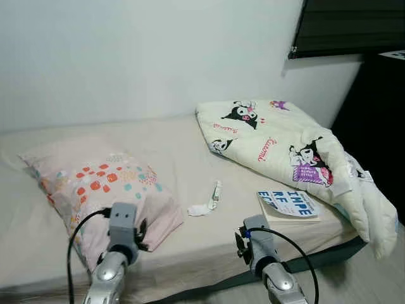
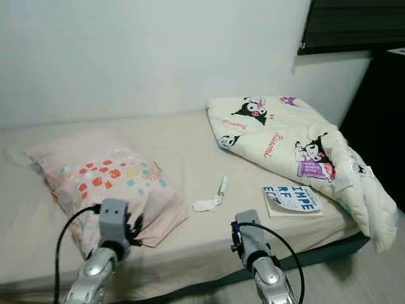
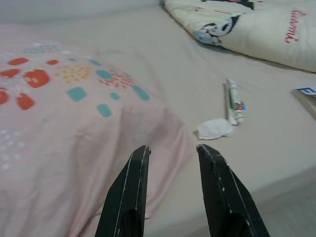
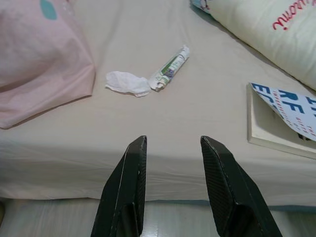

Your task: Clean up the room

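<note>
On the bed (image 1: 183, 158), pillow (image 1: 101, 183), folded quilt (image 1: 285, 145), book (image 1: 288, 204), crumpled tissue (image 1: 198, 209).

We are seeing a white wall (image 1: 139, 57) filling the upper left and a dark window blind (image 1: 348, 25) hanging upper right.

Even, soft indoor light throughout; faint shadows, slight softness, no glare.

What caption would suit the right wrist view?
Open right gripper faces a bed with crumpled tissue, tube and book.
</note>
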Robot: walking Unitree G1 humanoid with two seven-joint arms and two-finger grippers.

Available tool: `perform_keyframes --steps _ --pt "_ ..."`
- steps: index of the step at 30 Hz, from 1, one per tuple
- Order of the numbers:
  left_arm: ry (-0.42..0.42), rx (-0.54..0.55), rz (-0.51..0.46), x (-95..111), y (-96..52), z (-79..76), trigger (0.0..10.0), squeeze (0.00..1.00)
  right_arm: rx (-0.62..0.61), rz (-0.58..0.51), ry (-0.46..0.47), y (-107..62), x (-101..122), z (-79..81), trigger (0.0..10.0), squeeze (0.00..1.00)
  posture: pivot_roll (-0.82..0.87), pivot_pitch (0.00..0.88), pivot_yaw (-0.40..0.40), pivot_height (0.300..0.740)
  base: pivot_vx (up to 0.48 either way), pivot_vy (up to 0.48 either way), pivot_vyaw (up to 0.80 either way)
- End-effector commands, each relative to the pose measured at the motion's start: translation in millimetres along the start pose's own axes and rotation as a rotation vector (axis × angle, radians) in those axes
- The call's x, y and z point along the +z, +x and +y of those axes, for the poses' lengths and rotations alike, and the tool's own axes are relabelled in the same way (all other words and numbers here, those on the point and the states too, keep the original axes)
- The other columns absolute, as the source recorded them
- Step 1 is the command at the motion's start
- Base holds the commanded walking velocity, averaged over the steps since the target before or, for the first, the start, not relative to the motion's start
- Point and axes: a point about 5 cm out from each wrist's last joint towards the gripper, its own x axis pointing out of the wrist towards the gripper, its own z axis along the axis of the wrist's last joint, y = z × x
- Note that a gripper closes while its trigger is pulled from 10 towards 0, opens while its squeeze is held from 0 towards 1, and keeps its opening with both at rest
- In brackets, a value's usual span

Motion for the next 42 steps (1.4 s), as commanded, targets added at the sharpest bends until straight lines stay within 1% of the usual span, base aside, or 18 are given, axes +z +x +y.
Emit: perform_keyframes --steps 1,7,13,14,16,18,20,22,28,31,36,42 --pt "-0.032 -0.003 -0.010 2.7 0.4 -1.0 10.0 0.00 -0.009 -0.021 0.012 -0.7 2.0 -3.9 10.0 0.00 0.01 0.000 0.000 0.740 0.000 0.000 0.00" --pt "-0.060 -0.029 -0.027 5.9 -0.4 -3.3 10.0 0.00 -0.014 -0.018 0.010 -0.9 0.7 -4.7 10.0 0.00 0.01 0.000 0.001 0.740 0.000 0.000 0.00" --pt "-0.068 -0.034 -0.031 6.7 -2.2 -3.8 10.0 0.00 -0.013 -0.013 0.007 -1.5 -0.8 -5.1 10.0 0.00 0.01 0.000 0.003 0.740 0.319 0.000 0.00" --pt "-0.070 -0.032 -0.031 7.0 -1.7 -3.7 10.0 0.00 -0.005 -0.012 -0.011 -1.1 -0.1 -5.0 10.0 0.00 0.01 0.000 0.003 0.740 0.330 0.000 0.00" --pt "-0.070 -0.032 -0.031 7.0 -1.7 -3.7 10.0 0.00 -0.005 -0.012 -0.011 -1.1 -0.1 -5.0 10.0 0.00 0.01 0.000 0.003 0.740 0.330 0.000 0.00" --pt "-0.072 -0.031 -0.034 7.9 -0.9 -4.3 10.0 0.00 0.004 -0.022 -0.031 -1.0 1.4 -4.3 10.0 0.00 0.01 0.000 0.003 0.740 0.326 0.000 0.80" --pt "-0.073 -0.030 -0.035 8.3 -0.5 -4.5 10.0 0.00 0.001 -0.032 -0.026 -1.3 2.2 -4.1 10.0 0.00 0.01 0.000 0.003 0.740 0.326 0.000 0.79" --pt "-0.076 -0.028 -0.035 8.6 -0.2 -4.2 10.0 0.00 -0.003 -0.034 0.000 -1.6 2.2 -4.4 10.0 0.00 0.01 0.000 0.001 0.740 0.326 0.000 0.00" --pt "-0.077 -0.018 -0.038 8.5 -1.5 -2.7 10.0 0.00 0.019 -0.035 -0.008 -1.8 1.7 -2.6 10.0 0.00 0.01 0.000 -0.007 0.740 0.309 0.000 0.00" --pt "-0.075 -0.008 -0.048 8.7 -3.6 -1.0 10.0 0.00 0.021 -0.033 -0.015 -1.7 1.5 -2.2 10.0 0.00 0.01 0.000 -0.008 0.740 0.000 0.000 0.00" --pt "-0.069 0.000 -0.034 5.4 -6.6 1.8 10.0 0.00 0.021 -0.030 -0.015 -2.0 0.7 -1.8 10.0 0.00 0.02 0.000 -0.008 0.740 0.000 0.000 0.00" --pt "-0.051 -0.014 -0.032 3.1 -10.3 2.4 10.0 0.00 0.012 -0.015 -0.002 -4.1 -2.8 -2.2 10.0 0.00 0.01 0.000 -0.006 0.740 0.000 0.000 0.00"
